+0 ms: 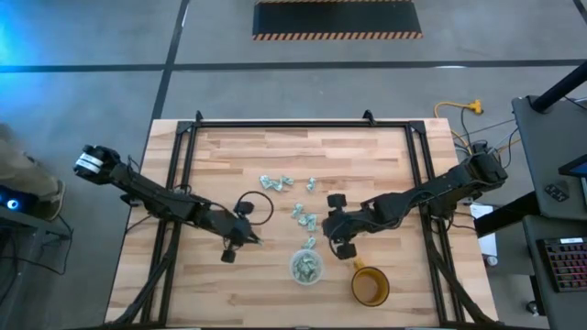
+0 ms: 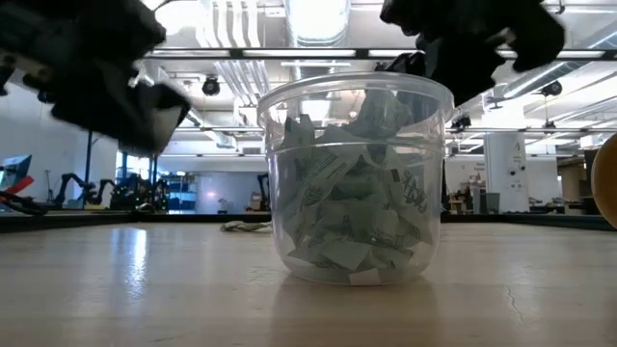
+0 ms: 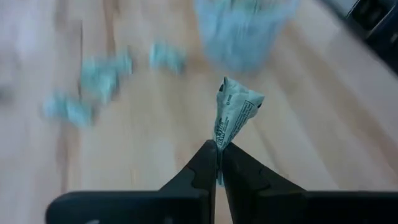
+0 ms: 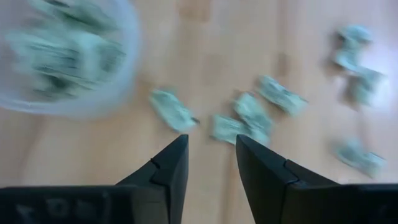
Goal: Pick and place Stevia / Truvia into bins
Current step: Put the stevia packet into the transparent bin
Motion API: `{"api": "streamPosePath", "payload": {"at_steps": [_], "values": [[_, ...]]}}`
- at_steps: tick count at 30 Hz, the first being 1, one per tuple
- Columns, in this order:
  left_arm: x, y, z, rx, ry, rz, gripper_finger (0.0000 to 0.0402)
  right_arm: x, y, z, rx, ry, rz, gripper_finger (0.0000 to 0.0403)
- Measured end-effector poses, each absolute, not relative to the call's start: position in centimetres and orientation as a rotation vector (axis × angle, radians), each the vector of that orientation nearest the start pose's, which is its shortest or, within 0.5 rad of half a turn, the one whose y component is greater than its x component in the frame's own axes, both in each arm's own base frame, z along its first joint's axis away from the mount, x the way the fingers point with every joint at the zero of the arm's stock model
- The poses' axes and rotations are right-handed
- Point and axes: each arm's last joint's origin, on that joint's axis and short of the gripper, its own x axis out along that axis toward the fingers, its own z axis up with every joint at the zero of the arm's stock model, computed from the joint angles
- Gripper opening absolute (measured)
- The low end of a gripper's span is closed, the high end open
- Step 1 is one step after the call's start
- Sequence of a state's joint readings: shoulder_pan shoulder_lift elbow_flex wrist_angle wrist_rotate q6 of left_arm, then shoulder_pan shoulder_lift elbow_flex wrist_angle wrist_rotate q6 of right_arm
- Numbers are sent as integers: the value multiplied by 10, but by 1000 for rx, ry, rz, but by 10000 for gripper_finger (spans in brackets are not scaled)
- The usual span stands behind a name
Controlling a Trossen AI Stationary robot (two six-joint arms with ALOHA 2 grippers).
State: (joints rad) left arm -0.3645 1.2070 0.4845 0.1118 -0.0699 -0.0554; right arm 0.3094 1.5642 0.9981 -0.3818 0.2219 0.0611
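Wooden table: our left gripper, clamped on a sachet, should release above the cup; right gripper waits apart.

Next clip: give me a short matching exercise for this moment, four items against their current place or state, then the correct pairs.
Column one:
1. left tool
2. right tool
3. clear cup
4. amber mug

Column two:
A. open, over loose sachets on the table
B. stands at the near edge, right of the cup, nothing visible inside it
C. shut on one sachet, left of the cup
D. already holds many sachets

Pairs: 1-C, 2-A, 3-D, 4-B
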Motion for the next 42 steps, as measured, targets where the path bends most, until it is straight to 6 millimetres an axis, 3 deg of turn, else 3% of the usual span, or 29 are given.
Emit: {"api": "streamPosePath", "payload": {"at_steps": [7,12,19,26,33,42], "values": [[232,-85,193,184,336,-302,6,294,80,206,-268,949,-210,116],[250,-92,187,251,258,-306,6,293,76,205,-266,947,-285,111],[287,-105,176,309,261,-324,6,292,73,203,-261,955,-297,102],[318,-115,176,288,244,-445,6,290,73,199,-264,966,-299,92],[331,-121,179,332,379,-539,6,289,72,197,-267,973,-298,84],[335,-122,186,395,364,-553,7,288,72,196,-268,975,-297,84]]}}
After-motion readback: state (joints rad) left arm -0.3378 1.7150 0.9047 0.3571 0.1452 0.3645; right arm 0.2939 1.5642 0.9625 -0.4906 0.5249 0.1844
